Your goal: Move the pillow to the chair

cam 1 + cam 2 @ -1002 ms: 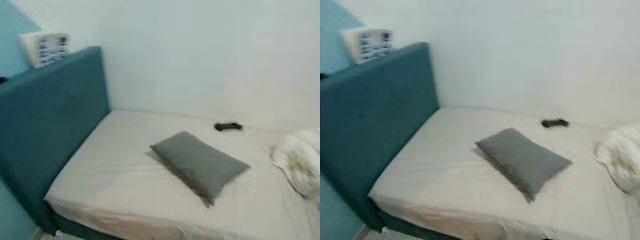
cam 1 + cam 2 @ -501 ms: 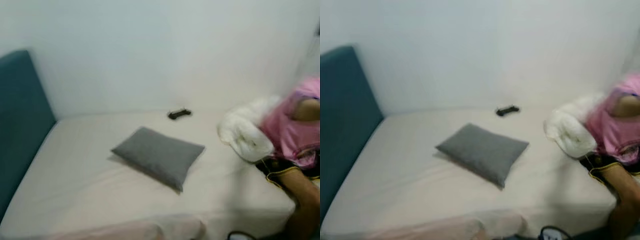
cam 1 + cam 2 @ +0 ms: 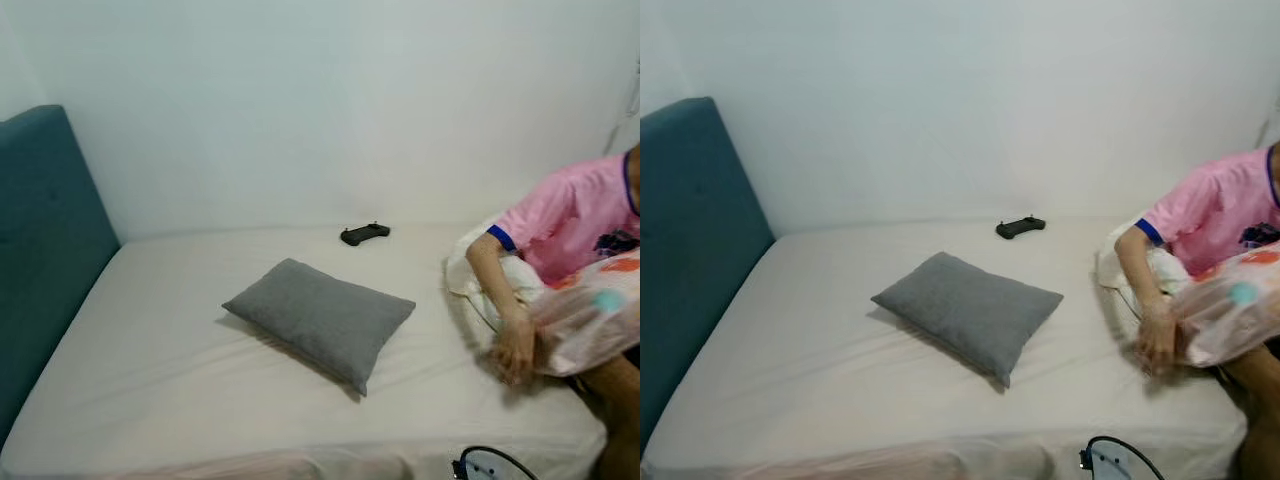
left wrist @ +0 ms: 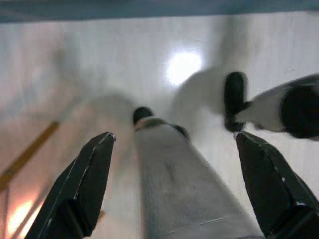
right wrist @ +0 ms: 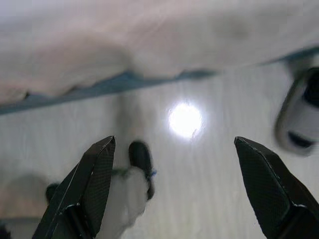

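Grey pillow [image 3: 322, 320] lies on a beige bed [image 3: 150, 380] by a white wall [image 3: 320, 110].

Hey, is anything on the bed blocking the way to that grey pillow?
Nothing visible does. The grey pillow lies alone on bare sheet in the middle of the bed; the black controller sits behind it by the wall, the person off at the right end.

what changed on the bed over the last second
Mostly the camera swung to the robot's right: the teal padded headboard slid toward the left edge and a person in a pink shirt came into view, now sharper, leaning one hand on the mattress beside a pale pink patterned bundle. The grey rectangular pillow and the black game controller stayed put. Both grippers hang open, moving.
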{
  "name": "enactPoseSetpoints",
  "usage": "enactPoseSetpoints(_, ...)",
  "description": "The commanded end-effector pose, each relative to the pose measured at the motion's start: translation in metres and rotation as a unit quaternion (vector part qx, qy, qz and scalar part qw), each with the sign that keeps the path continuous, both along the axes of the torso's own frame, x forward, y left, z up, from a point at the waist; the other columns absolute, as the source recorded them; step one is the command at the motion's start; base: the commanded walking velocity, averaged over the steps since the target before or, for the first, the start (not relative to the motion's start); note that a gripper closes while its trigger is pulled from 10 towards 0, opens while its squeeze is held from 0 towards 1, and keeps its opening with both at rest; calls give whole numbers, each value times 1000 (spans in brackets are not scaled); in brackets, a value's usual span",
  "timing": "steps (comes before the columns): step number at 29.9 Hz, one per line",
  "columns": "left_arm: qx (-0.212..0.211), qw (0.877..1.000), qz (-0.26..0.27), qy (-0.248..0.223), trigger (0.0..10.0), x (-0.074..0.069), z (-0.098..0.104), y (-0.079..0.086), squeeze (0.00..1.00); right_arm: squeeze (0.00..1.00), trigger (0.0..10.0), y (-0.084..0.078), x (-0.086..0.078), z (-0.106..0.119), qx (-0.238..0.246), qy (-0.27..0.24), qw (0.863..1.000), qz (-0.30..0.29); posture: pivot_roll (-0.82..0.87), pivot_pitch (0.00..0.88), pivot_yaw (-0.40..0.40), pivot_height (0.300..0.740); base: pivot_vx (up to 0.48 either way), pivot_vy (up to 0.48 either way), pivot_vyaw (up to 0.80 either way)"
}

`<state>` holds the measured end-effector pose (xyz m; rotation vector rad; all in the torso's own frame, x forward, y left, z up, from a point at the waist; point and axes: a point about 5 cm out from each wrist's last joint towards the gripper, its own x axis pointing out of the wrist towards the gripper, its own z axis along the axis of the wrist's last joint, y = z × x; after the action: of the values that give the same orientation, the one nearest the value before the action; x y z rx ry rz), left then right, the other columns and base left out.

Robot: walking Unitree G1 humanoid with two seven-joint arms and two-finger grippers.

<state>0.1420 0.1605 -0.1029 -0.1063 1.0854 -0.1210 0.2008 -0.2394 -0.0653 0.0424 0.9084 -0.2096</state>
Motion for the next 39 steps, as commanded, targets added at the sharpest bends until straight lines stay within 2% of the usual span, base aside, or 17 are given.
enactPoseSetpoints(1,3,1000,4,-1,10000,1,0,1,0,0,10000,0,0,0,1,-4,1000,-2,-99,22,4,740,0,0,0)
enactPoseSetpoints(3,4,1000,4,-1,10000,1,0,2,0,0,10000,0,0,0,1,-5,1000,-2,-98,22,4,740,0,0,0)
enactPoseSetpoints(9,2,1000,3,-3,10000,2,1,3,0,0,10000,-1,18,12,27,-53,998,-28,-101,25,10,740,0,0,0)
enactPoseSetpoints(18,0,1000,2,-6,10000,3,1,3,0,0,10000,1,48,33,90,-139,985,-55,-103,35,13,740,297,0,0)
enactPoseSetpoints(28,-1,1000,3,-6,10000,2,1,2,0,0,10000,11,63,44,145,-180,972,-44,-100,39,11,740,318,0,0)
enactPoseSetpoints(32,3,1000,20,-6,10000,2,1,4,0,0,10000,11,74,54,183,-213,958,-55,-101,40,13,740,81,0,0)
enactPoseSetpoints(37,6,1000,16,-4,10000,1,1,4,0,0,10000,12,77,55,212,-201,954,-70,-101,39,13,740,0,0,0)
enactPoseSetpoints(39,6,1000,17,-4,10000,2,1,4,0,0,10000,9,79,58,213,-209,951,-77,-100,38,12,725,0,0,0)
